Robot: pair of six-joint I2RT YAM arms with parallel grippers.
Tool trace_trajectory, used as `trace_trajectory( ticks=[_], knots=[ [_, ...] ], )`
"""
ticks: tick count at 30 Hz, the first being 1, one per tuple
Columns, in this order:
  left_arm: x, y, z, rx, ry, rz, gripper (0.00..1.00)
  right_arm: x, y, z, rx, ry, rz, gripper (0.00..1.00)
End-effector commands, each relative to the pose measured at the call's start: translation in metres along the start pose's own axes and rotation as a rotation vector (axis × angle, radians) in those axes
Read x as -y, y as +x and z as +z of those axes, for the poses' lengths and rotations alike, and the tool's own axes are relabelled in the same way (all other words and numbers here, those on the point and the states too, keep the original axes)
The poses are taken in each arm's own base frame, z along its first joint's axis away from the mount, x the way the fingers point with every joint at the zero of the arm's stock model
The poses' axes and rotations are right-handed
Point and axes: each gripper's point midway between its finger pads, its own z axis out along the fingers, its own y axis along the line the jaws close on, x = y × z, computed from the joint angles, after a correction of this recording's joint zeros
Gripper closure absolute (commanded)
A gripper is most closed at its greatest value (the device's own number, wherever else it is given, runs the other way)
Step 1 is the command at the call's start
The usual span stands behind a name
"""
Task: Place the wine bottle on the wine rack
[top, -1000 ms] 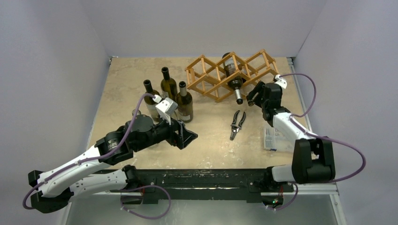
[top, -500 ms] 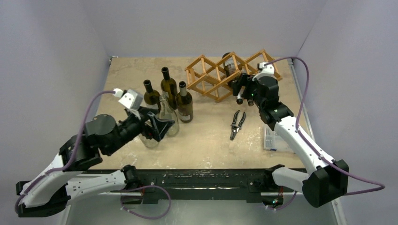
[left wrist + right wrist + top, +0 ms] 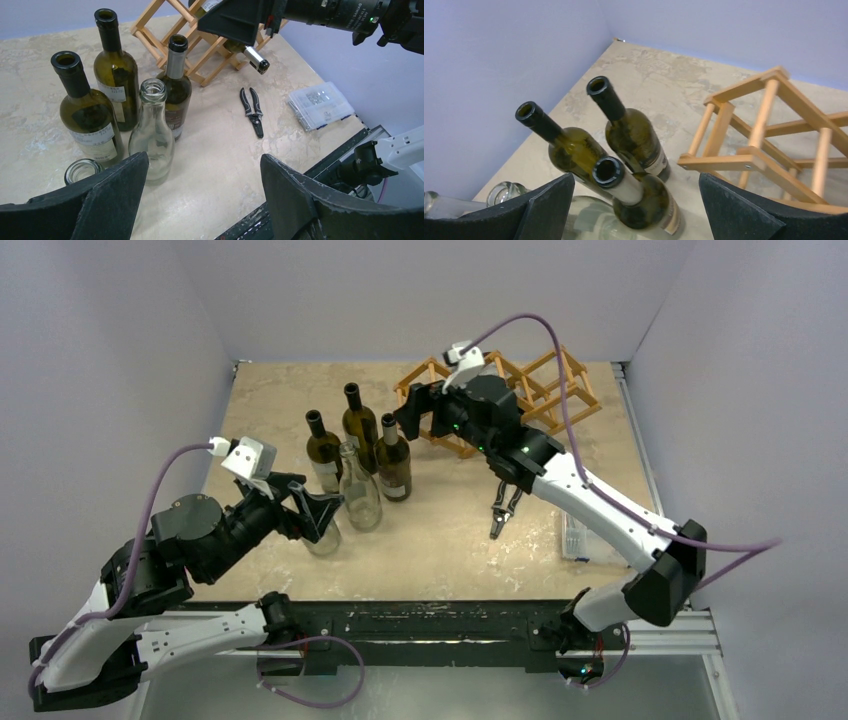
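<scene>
R gripper (image 3: 635, 180) is up at the left end of the wine rack (image 3: 744, 161), fingers spread wide, nothing btwn them; its own cam looks down past them onto bottle tops. Just under it, per the left wrist cam, a wine bottle (image 3: 251, 55) lies in the rack's lattice, pale-sleeved neck poking out toward the near side. Whether the fingers touch it, can't tell.

L gripper (image 3: 203, 160) sits high over the table (image 3: 450, 540), also wide apart & empty. A short clear glass bottle (image 3: 82, 171) is right by one finger, a tall clear glass bottle (image 3: 152, 131) just beyond. Behind that, three dark green bottles (image 3: 358, 425) stand upright in a tight cluster, mouths open, paper labels on.

Black-handled pliers (image 3: 503, 510) lie flat mid-table, near the rack's front. Clear plastic compartment box (image 3: 580, 537) is at the right edge, well apart from the bottles.

Surface is beige marble-look w/ grey veining. Pale lavender walls on three sides; the rack sits toward the back right corner. Black rail (image 3: 430, 625) runs along the near edge.
</scene>
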Motion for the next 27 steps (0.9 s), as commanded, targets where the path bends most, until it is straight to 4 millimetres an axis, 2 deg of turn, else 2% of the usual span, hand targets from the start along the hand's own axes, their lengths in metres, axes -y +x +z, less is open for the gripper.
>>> trace_trajectory(
  ticks=[1,5,10,16,21,27],
  knots=[
    [0.001,0.006,0.006,-0.005,-0.009,-0.008,0.17,-0.029,-0.015,0.005,0.018,0.016,-0.065,0.01],
    [0.003,0.003,0.010,-0.009,-0.009,0.018,0.17,-0.028,-0.007,0.016,-0.006,0.081,-0.097,0.04],
    [0.007,-0.004,0.008,0.013,0.013,0.019,0.16,-0.025,0.003,0.028,-0.040,0.108,-0.134,0.15],
    [0.007,-0.002,0.010,0.023,0.016,0.015,0.15,-0.027,0.010,0.041,-0.069,0.110,-0.174,0.27],
    [0.009,-0.003,0.008,0.021,0.034,0.012,0.16,-0.026,0.019,0.047,-0.102,0.118,-0.196,0.46],
    [0.007,0.001,0.010,0.017,0.022,0.014,0.15,-0.016,0.025,0.037,-0.101,0.142,-0.217,0.68]
  ],
)
